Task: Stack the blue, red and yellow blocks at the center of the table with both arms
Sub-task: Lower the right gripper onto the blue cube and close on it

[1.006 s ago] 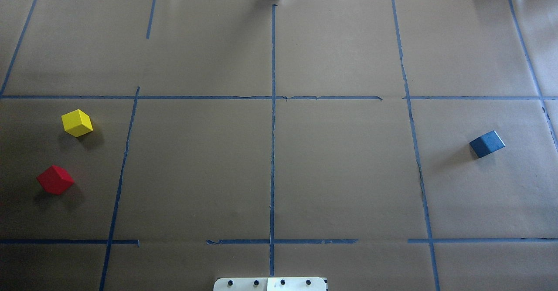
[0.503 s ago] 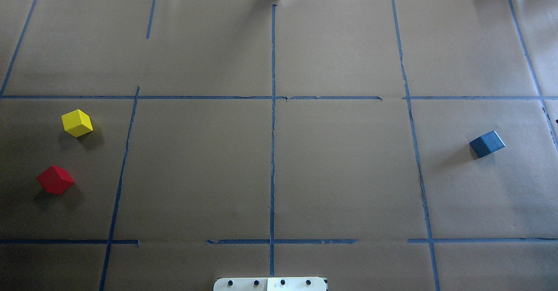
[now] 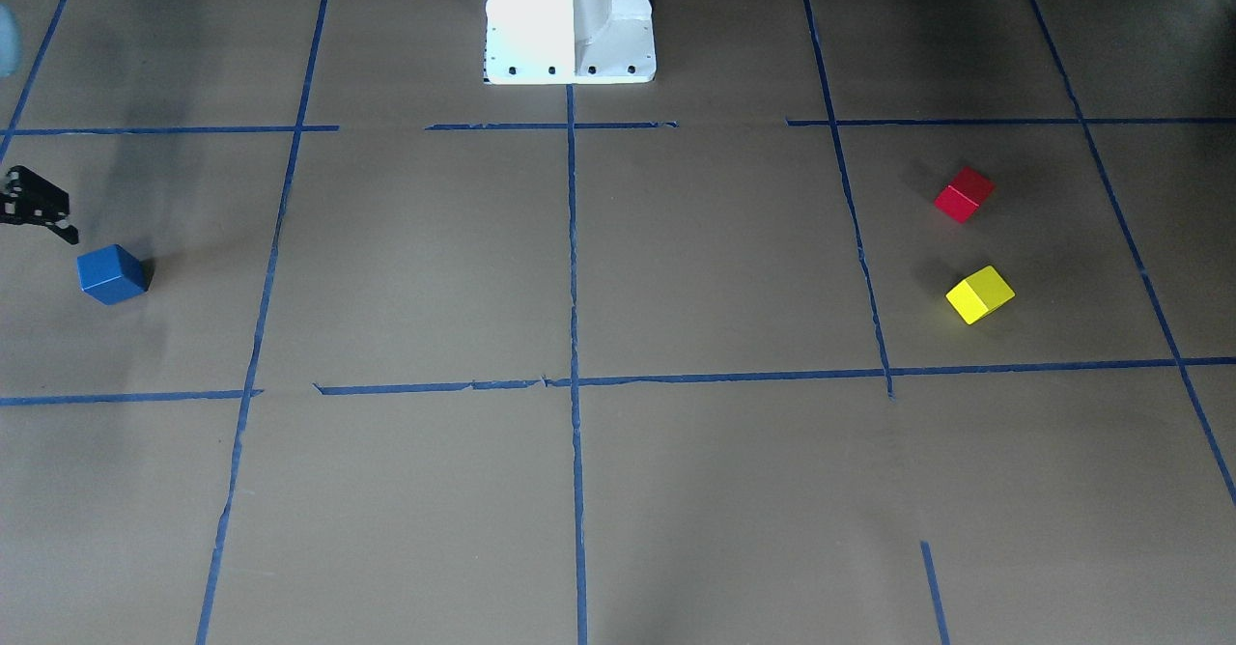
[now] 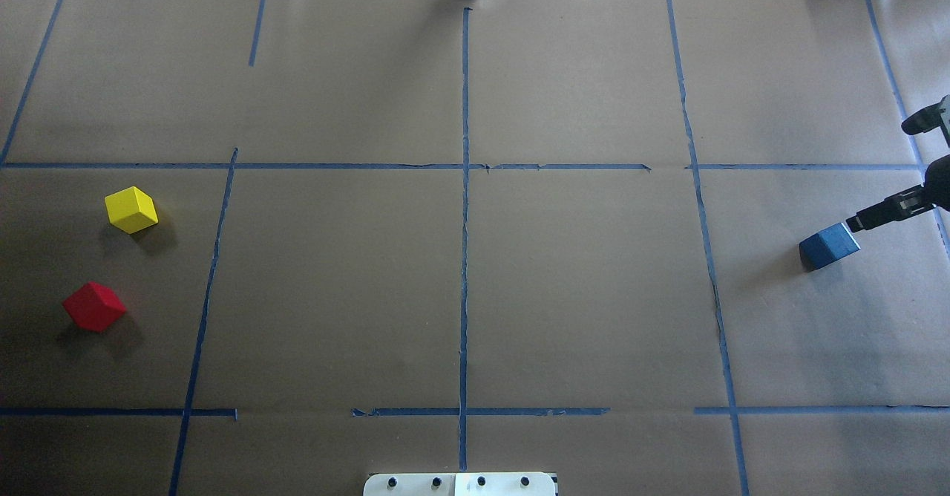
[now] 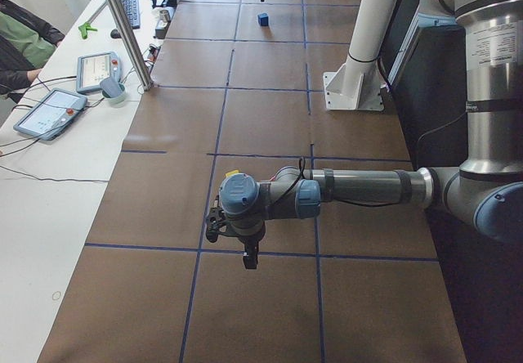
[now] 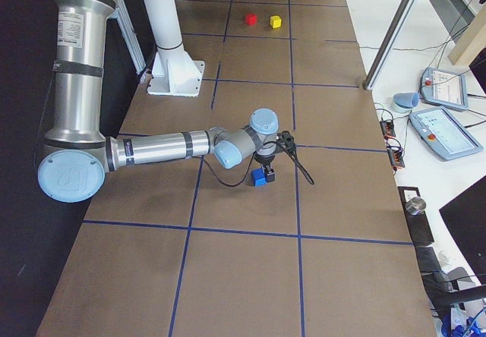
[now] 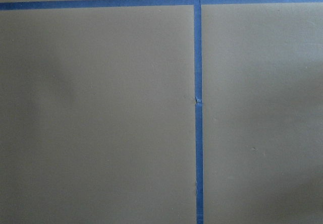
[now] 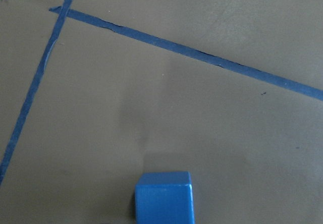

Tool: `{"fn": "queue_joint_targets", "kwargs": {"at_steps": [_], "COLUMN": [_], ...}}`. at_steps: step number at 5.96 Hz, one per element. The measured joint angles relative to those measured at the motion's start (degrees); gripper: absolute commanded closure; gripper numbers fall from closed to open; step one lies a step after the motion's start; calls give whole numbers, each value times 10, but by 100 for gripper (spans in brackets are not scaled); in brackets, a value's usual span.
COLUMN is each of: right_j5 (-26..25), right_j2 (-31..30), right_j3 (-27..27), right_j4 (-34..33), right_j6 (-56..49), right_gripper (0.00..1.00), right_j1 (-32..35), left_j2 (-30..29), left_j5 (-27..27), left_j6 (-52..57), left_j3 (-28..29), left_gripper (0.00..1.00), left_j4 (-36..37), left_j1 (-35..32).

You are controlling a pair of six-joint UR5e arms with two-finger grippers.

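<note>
Blue block (image 4: 829,245) sits just beside the right gripper (image 6: 264,162), jaws apart; red block (image 4: 93,306) and yellow block (image 4: 131,209) lie well away. Whether the left gripper (image 5: 245,247) is parted, I cannot tell.

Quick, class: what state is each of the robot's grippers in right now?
Left gripper: cannot tell; it shows only in the side view.
Right gripper: open, holding nothing, next to the blue block.

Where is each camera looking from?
Overhead: behind robot, looking down; right gripper by small blue matte cube.
Front-facing: across brown table, faces white metal pedestal; right gripper at edge.
Exterior left: table end; left arm near.
Exterior right: opposite end; right arm near.
Left wrist: down at table.
Right wrist: down at blue cube, as overhead shows.
</note>
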Motion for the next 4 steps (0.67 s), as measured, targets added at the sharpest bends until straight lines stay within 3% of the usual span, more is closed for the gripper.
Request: {"fn": "queue_joint_targets", "kwargs": {"at_steps": [4], "right_j5": [-32], "right_j2": [16], "right_j3": [-64], "right_j4": [12], "right_j6": [32], "right_gripper": [0], "right_j1": [-61], "left_j2": [0], "left_j5": [0], "left_j6": [0], "left_j3": [-1], "left_gripper": [0], "left_j4": [0], "left_j1": [0]}}
